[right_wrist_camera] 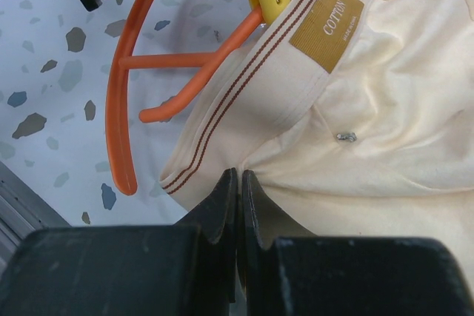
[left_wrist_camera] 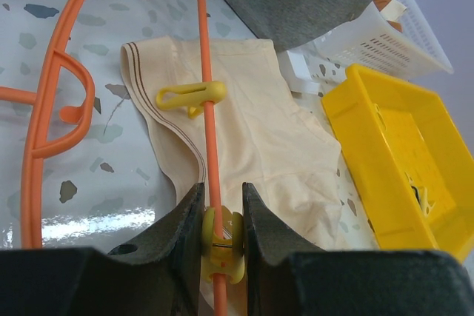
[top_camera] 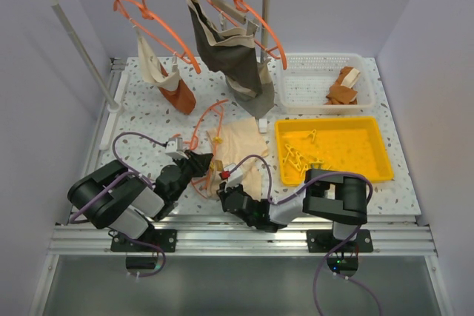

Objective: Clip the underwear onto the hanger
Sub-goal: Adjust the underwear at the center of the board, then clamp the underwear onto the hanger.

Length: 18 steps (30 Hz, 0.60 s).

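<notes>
Underwear (left_wrist_camera: 252,131) is laid flat on the speckled table (left_wrist_camera: 44,20) beneath the orange hanger (left_wrist_camera: 209,146), on whose bar one yellow clip (left_wrist_camera: 189,96) is fastened, a second clip (left_wrist_camera: 222,246) is clamped by the left gripper (left_wrist_camera: 222,196), and the cloth is pinched by the right gripper (right_wrist_camera: 238,183).

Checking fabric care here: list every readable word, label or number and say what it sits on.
"COTTON": on the gold-brown label sewn to the waistband of the underwear, right wrist view.
Smaller line beneath it on the same label: too small to read.
No other text is readable in any view.
</notes>
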Tool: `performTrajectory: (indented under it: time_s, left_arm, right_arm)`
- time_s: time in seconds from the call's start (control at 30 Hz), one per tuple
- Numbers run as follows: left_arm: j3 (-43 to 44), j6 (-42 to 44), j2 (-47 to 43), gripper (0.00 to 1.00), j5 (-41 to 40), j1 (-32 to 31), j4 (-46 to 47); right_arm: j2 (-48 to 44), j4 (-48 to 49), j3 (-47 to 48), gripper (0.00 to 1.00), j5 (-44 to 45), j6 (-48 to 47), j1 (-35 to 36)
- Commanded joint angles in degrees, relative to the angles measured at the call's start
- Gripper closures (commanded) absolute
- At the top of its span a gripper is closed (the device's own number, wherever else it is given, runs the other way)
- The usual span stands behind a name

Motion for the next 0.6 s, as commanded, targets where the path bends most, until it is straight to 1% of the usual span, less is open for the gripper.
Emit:
performTrajectory:
  time_s: [0.0,0.3,0.57]
  left_arm:
    - [-16.8,-0.4,-1.0,1.00,-0.6,0.3,33.3]
    - [-16.2,-1.2,-0.5,1.00,0.9,0.3,33.3]
    - [-18.6,0.0,-4.4,1.00,-0.7,0.3,33.3]
  right_arm:
    - [0.1,-12.2,-2.4,1.00,-2.4,1.8,0.5]
    - [1.4,-11.3,-1.0,1.00,-2.2,1.2,0.5]
    - [1.2,-11.8,-1.0,1.00,-2.1,1.4,0.5]
